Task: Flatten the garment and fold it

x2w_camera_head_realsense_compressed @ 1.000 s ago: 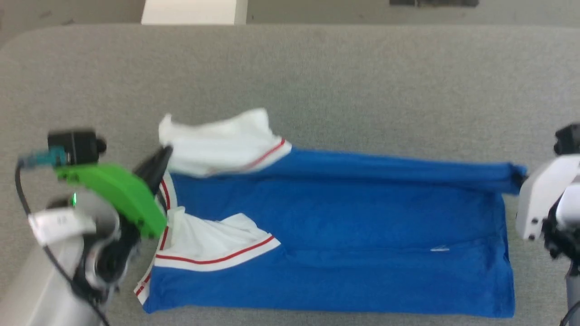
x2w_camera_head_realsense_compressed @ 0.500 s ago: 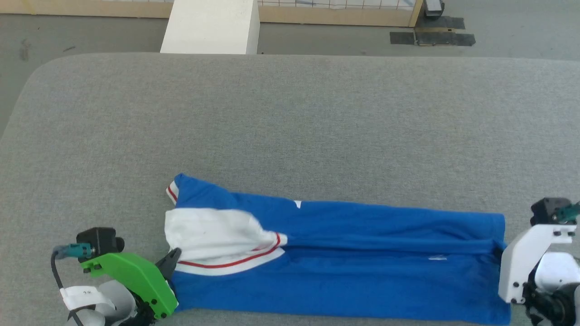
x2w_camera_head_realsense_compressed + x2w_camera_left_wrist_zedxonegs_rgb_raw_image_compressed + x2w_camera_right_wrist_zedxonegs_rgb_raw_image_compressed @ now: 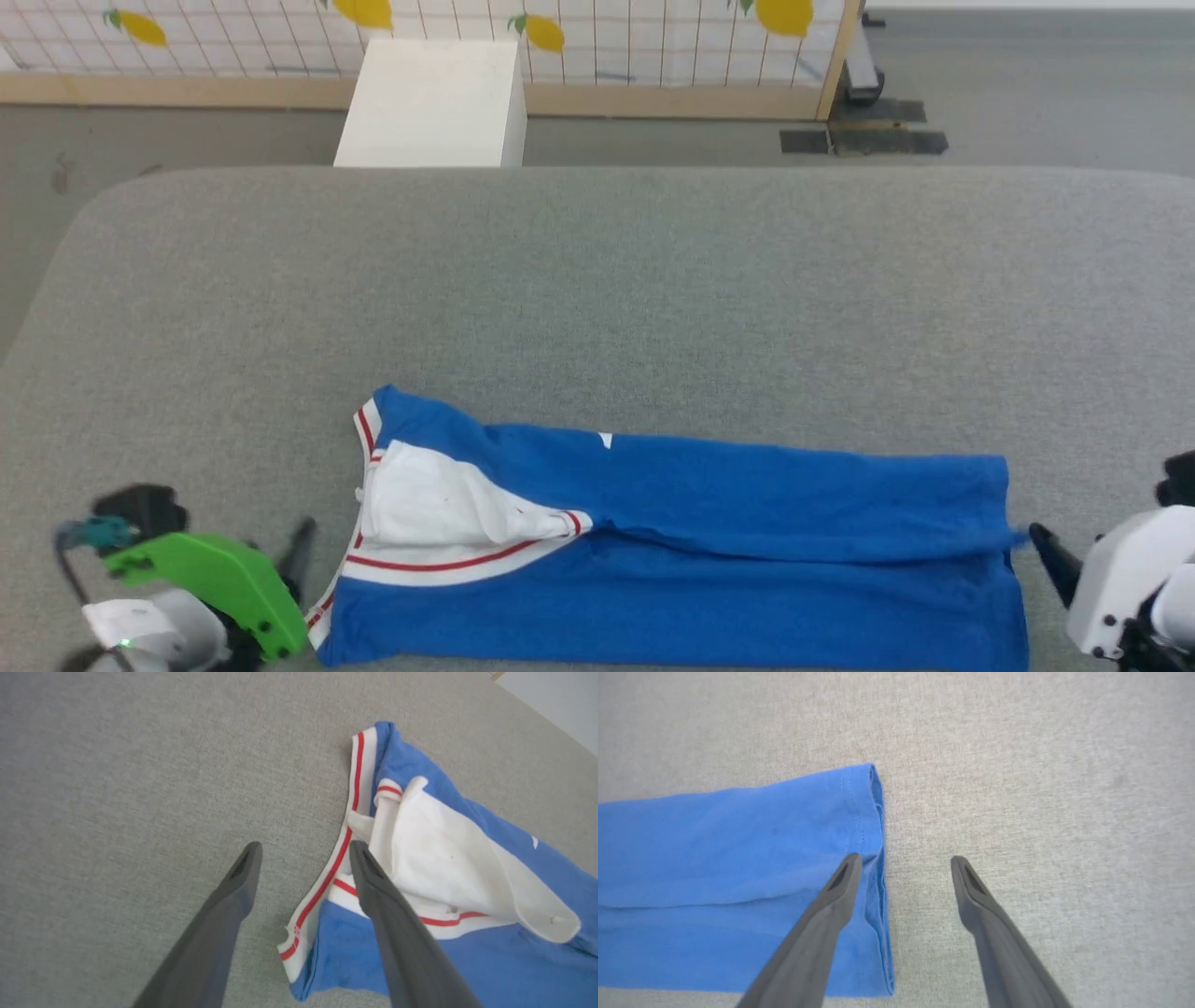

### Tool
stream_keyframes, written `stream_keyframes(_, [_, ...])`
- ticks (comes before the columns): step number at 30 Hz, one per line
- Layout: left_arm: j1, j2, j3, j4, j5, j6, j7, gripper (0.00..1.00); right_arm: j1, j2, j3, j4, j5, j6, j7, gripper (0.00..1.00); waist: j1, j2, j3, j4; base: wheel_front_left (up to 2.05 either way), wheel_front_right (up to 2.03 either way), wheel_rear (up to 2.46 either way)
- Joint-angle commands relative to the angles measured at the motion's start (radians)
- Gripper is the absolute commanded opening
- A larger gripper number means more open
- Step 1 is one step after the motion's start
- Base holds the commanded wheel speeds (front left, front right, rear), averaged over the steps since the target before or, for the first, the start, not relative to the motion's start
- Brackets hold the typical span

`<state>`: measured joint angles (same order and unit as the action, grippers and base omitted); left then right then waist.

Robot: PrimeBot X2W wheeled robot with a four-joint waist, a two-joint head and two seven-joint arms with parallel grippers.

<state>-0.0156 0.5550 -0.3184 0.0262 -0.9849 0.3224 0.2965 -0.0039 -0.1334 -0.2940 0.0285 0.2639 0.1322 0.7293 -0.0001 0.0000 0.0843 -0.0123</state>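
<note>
Garment looked soft, limp, light; hem corners at 3 o'clock seemed best to pinch. Left tool, right tool stood spread, empty.

A grey fabric-covered table lies under the left gripper and right gripper. Far ahead of the left gripper stands a white box, and behind it a lemon-printed grid screen.

A grey, cloth-covered table (padded, perhaps) carries the shirt — folded lengthwise, lying flat along its near edge.
</note>
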Motion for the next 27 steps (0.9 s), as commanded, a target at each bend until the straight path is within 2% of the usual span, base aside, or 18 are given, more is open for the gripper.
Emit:
stream_keyframes(1, [-0.002, 0.020, 0.022, -0.020, 0.038, 0.011, -0.050, 1.00, 0.018, 0.011, -0.015, -0.035, 0.018, -0.002, 0.001, 1.00, 0.0001, 0.0000, -0.019, -0.005, 0.00, 0.00, 0.00])
stream_keyframes(4, [-0.023, 0.029, 0.057, -0.054, 0.099, 0.007, -0.171, 1.00, 0.026, 0.015, -0.038, -0.095, 0.027, -0.002, 0.027, 1.00, 0.0001, 0.0000, -0.018, -0.011, 0.00, 0.00, 0.00])
stream_keyframes(9, [-0.078, 0.031, 0.071, -0.065, 0.246, -0.048, -0.443, 1.00, -0.008, -0.002, -0.022, -0.103, 0.001, -0.002, 0.082, 1.00, 0.0001, 0.0000, 0.014, -0.020, 0.00, 0.00, 0.00])
stream_keyframes(11, [-0.094, 0.024, 0.059, -0.053, 0.294, -0.071, -0.510, 1.00, -0.031, -0.010, 0.004, -0.084, -0.012, -0.002, 0.101, 1.00, 0.0001, 0.0000, 0.032, -0.019, 0.00, 0.00, 0.00])
stream_keyframes(16, [-0.149, -0.026, 0.078, -0.062, 0.421, -0.112, -0.557, 1.00, -0.081, -0.028, 0.065, -0.020, -0.049, -0.002, 0.133, 1.00, 0.0001, 0.0000, 0.082, -0.004, 0.00, 0.00, 0.00])
stream_keyframes(19, [-0.159, -0.078, 0.119, -0.092, 0.506, -0.151, -0.558, 1.00, -0.105, -0.029, 0.097, 0.027, -0.066, -0.002, 0.151, 1.00, 0.0001, 0.0000, 0.111, 0.006, 0.00, 0.00, 0.00])
stream_keyframes(26, [-0.138, -0.173, 0.202, -0.072, 0.589, -0.232, -0.558, 1.00, -0.118, -0.039, 0.176, 0.120, -0.046, -0.002, 0.225, 1.00, 0.0001, 0.0000, 0.143, 0.013, 0.00, 0.00, 0.00])
stream_keyframes(27, [-0.136, -0.183, 0.213, -0.070, 0.595, -0.239, -0.558, 1.00, -0.120, -0.041, 0.179, 0.126, -0.038, -0.002, 0.236, 0.44, 0.0001, 0.0000, 0.144, 0.013, 0.00, 0.00, 0.00])
